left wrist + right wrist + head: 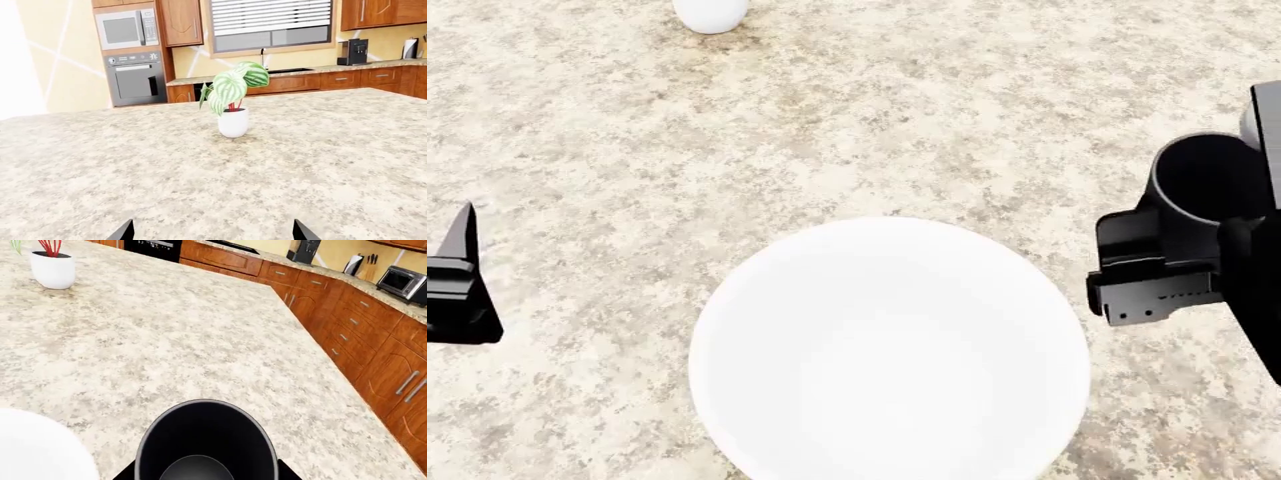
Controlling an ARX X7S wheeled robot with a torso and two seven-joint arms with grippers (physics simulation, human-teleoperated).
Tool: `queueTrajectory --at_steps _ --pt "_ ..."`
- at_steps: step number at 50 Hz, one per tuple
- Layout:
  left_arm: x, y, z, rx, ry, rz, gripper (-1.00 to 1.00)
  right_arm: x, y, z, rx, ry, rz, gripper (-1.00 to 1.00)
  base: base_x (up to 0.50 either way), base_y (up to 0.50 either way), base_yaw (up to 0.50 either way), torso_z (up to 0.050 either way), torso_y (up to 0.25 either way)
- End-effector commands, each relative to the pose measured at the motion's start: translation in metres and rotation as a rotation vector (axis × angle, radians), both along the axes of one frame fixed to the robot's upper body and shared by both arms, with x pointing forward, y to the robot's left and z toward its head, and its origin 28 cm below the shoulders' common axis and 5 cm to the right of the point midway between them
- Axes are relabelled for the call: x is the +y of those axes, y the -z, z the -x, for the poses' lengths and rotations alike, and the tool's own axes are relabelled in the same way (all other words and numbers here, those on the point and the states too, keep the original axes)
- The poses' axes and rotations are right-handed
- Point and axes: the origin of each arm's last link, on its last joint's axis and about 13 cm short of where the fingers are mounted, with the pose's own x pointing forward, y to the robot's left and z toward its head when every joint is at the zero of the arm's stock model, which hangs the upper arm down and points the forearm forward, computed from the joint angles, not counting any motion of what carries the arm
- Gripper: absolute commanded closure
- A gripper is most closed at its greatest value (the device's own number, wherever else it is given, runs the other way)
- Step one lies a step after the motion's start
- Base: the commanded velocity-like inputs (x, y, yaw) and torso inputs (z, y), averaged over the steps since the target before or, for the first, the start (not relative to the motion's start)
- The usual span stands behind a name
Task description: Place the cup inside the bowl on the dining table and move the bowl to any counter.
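My right gripper (pixel 1194 250) is clamped around the cup (pixel 205 442), holding it above the dining table (pixel 961 110), just beside the bowl's right edge and not over it. The cup is matte black and cylindrical; it stands upright, long axis vertical, its open mouth facing up, so I see its round dark floor. I can't make out its handle. The bowl (pixel 888 350) is plain white, broad and smooth, sitting mouth-up on the pale speckled top. My left gripper (pixel 212 234) hovers left of the bowl with fingers spread, holding nothing. Farther across the table stands a white pot (pixel 233 122) with a striped green plant (pixel 233 85).
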Motion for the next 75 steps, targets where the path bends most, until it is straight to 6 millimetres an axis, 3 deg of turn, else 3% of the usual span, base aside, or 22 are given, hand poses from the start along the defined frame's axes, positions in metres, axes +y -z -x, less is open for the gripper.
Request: queueTrajectory --at_steps 1,12,34,60,75 --pt "-0.001 0.0 -0.001 -0.005 -0.004 0.002 -1.0 0.016 -0.033 -0.006 -0.084 -0.07 0.053 1.0 0.0 0.0 0.0 0.0 0.0" --pt "0.0 -0.001 0.0 -0.006 -0.007 0.0 -1.0 0.043 -0.036 -0.006 -0.072 -0.234 0.018 1.0 0.0 0.0 0.0 0.0 0.0" --pt "0.0 0.003 -0.001 -0.003 -0.006 0.007 -1.0 0.07 -0.003 -0.009 0.074 -0.4 -0.029 1.0 0.0 0.0 0.0 0.0 0.0" --pt "0.003 0.004 0.0 -0.003 -0.008 0.009 -1.0 0.081 0.019 -0.012 0.169 -0.456 -0.025 1.0 0.0 0.0 0.0 0.0 0.0" --pt "-0.001 0.005 -0.002 0.001 -0.009 0.009 -1.0 0.082 0.017 -0.01 0.18 -0.474 -0.026 1.0 0.0 0.0 0.0 0.0 0.0"
